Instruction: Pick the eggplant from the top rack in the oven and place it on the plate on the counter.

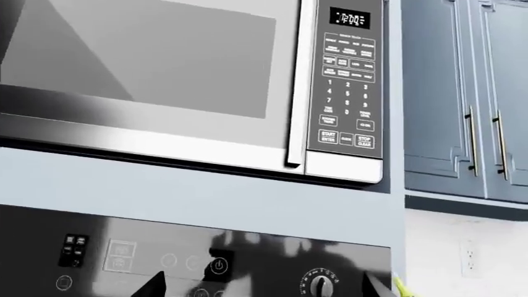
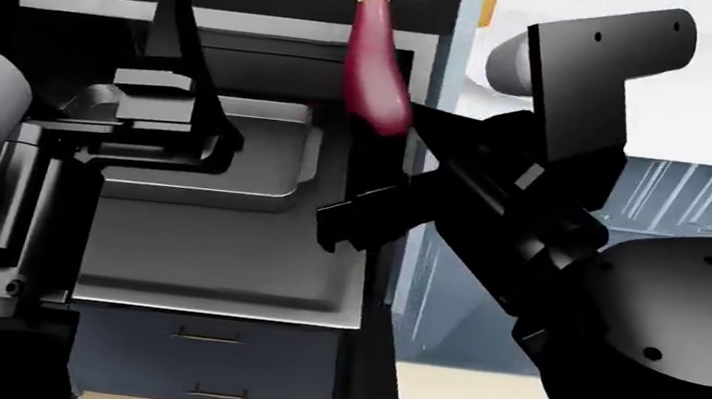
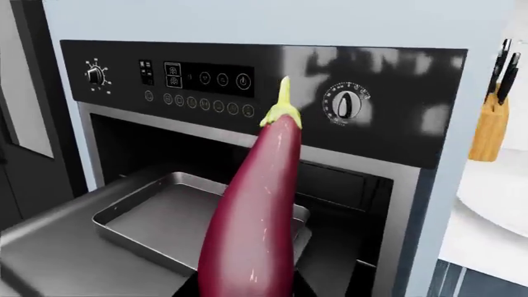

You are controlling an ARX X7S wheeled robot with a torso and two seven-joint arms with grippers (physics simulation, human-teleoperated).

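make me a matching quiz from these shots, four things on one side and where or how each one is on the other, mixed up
Things:
1. eggplant
2. baking tray
3. knife block
4. left hand

Place or state:
A. on the white counter, right of the oven
B. held upright, stem up, by the right hand
C. open and empty, raised in front of the oven
D. lying on the pulled-out rack

Pairs: 1-B, 2-D, 3-A, 4-C
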